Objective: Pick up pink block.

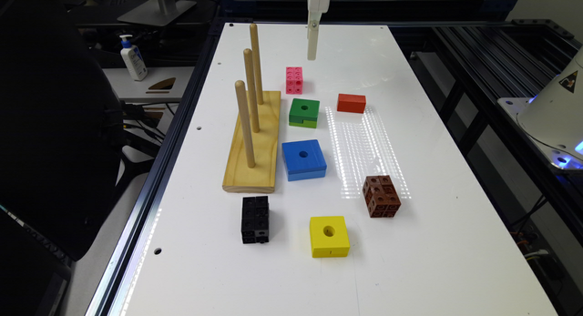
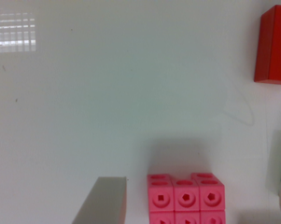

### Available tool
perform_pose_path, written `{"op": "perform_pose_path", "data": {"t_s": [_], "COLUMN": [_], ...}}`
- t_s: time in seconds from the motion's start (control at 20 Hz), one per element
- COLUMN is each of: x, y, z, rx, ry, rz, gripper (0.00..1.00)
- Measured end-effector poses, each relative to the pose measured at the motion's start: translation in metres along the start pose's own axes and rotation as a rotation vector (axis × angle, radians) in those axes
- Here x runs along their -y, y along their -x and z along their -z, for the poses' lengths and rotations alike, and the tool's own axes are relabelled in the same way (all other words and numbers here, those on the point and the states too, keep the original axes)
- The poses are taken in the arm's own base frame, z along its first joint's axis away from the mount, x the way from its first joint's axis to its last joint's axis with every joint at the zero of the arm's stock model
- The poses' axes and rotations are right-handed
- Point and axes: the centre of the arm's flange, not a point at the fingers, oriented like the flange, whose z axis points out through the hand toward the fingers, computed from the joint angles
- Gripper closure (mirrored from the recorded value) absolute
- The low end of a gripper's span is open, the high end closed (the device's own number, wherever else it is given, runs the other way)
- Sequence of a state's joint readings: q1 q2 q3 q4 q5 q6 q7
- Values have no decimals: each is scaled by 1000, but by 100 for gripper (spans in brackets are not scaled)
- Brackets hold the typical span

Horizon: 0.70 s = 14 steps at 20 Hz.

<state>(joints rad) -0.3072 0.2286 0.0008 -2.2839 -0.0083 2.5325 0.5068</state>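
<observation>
Hanging above the far part of the white worktop (image 1: 410, 170), the hand (image 1: 312, 45) shows in the exterior view as a pale white part that points down, clear of the surface. It is a little beyond the pink block (image 1: 294, 80) and touches nothing. In the wrist view one grey finger (image 2: 102, 203) is visible just beside the pink block (image 2: 186, 198), with a narrow gap between them. A second pale shape sits at the picture's edge near the green, but whether the hand is spread or pressed together I cannot tell.

The pink block stands on the worktop, made of small cubes with round holes in their faces. Just beside it, toward the camera in the exterior view, lies the green block (image 1: 304, 112), and after that the blue block (image 1: 304, 160). The red-orange brick (image 1: 351, 103) lies at the exterior view's right of the green block, apart from it. At the exterior view's left of these stands a wooden base (image 1: 255, 145) with three upright pegs. Nearer to the camera are a black block (image 1: 255, 219), a yellow block (image 1: 329, 236) and a brown cube (image 1: 381, 196), all well apart from the pink one.
</observation>
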Motion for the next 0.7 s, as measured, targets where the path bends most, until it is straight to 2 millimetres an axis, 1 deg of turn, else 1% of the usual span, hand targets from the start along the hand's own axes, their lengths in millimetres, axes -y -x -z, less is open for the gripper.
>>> {"op": "perform_pose_path", "data": {"t_s": [0.2,0.5,0.7], "x": [1,10,19], "y": [-1,-11,-21], "z": [-14,-9,-10], "rx": [-4,-23,-31], "ry": [-3,-15,-21], "rz": [0,5,10], "gripper": [0,0,0]}}
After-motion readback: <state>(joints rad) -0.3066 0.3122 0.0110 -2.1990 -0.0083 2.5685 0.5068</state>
